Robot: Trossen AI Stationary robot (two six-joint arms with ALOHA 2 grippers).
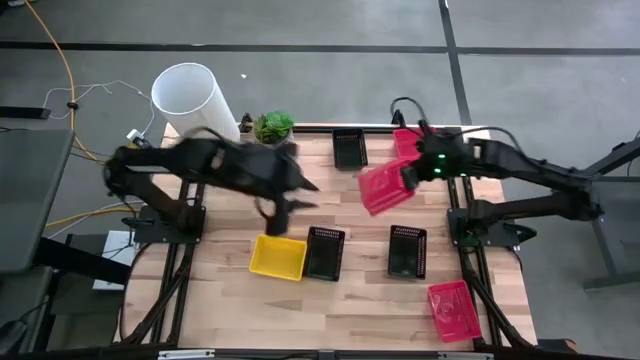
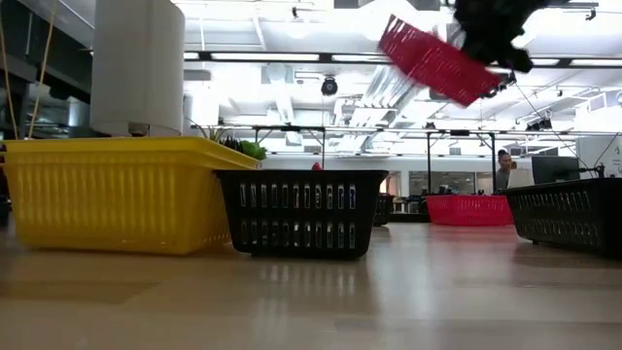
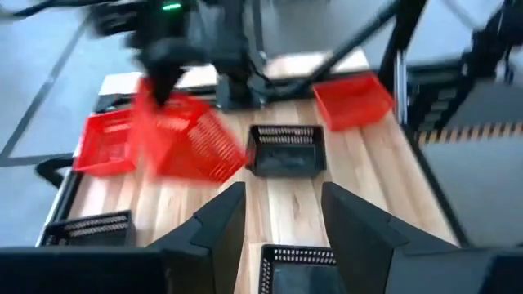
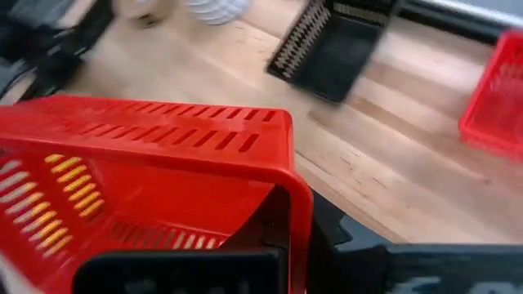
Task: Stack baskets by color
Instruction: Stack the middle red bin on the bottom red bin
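Observation:
My right gripper [image 1: 412, 176] is shut on a red basket [image 1: 384, 188] and holds it in the air over the table's far right part; in the low view that basket [image 2: 435, 64] hangs tilted. My left gripper [image 3: 282, 216] is open and empty, raised above the table's middle [image 1: 292, 200], just beyond the yellow basket [image 1: 278, 257]. A black basket [image 1: 325, 252] stands right beside the yellow one on its right. Two other black baskets [image 1: 407, 250] [image 1: 349, 148] and two other red ones [image 1: 408, 142] [image 1: 455, 310] sit flat on the table. My right gripper has the red basket by one wall's rim, near a corner [image 4: 288, 196]. One finger is inside the basket and one outside. The fingers slant down from the table's right side. The basket is lifted clear of the table and tilted.
A tall white cylinder [image 1: 190, 98] and a white pot with a green plant [image 1: 272, 127] stand at the far left edge. Bare wood lies along the near edge between the yellow basket and the near red one. A person sits far behind the table [image 2: 503, 165].

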